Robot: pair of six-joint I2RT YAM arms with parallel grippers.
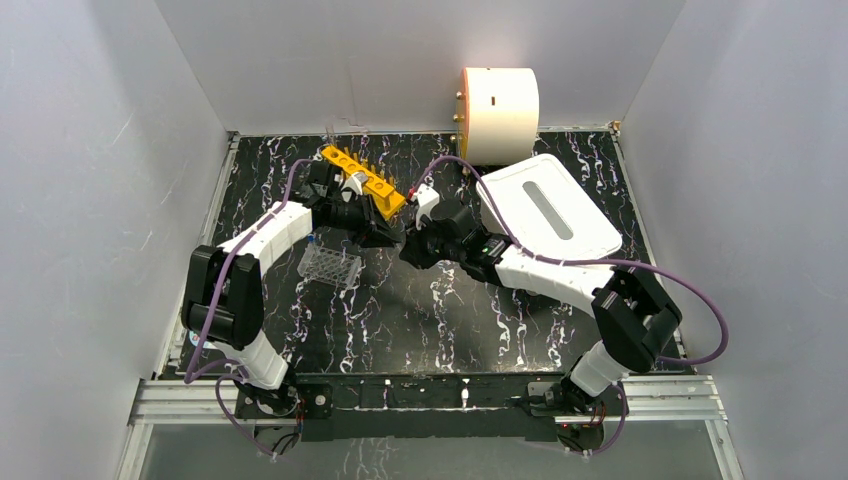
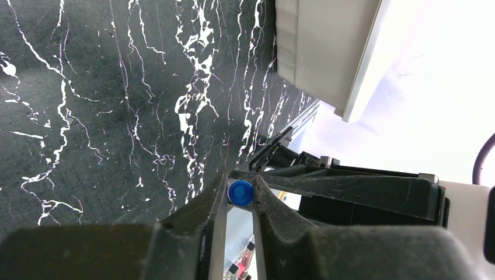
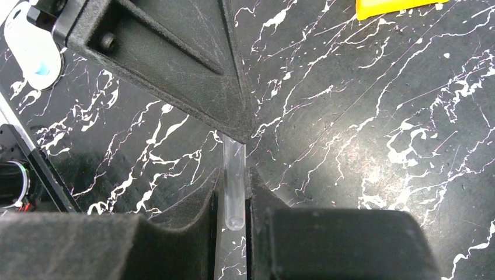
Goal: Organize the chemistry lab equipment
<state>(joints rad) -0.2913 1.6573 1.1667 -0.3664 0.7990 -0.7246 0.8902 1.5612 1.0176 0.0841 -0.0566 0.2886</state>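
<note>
My two grippers meet over the middle of the table, both shut on one blue-capped vial. In the left wrist view my left gripper (image 2: 240,188) pinches its blue cap (image 2: 240,193). In the right wrist view my right gripper (image 3: 234,178) is clamped on its clear tube (image 3: 234,195), whose rounded end points back toward the wrist. From above, the left gripper (image 1: 388,232) and the right gripper (image 1: 410,242) are tip to tip. The orange tube rack (image 1: 365,180) lies just behind them. A clear well plate (image 1: 331,266) sits at front left, with another blue cap (image 1: 313,239) beside it.
A large cream drum (image 1: 498,100) stands at the back wall. The white tub with its flat lid (image 1: 545,205) lies right of the grippers, under my right forearm; its corner shows in the left wrist view (image 2: 327,46). A corner of the orange rack (image 3: 397,7) shows in the right wrist view.
</note>
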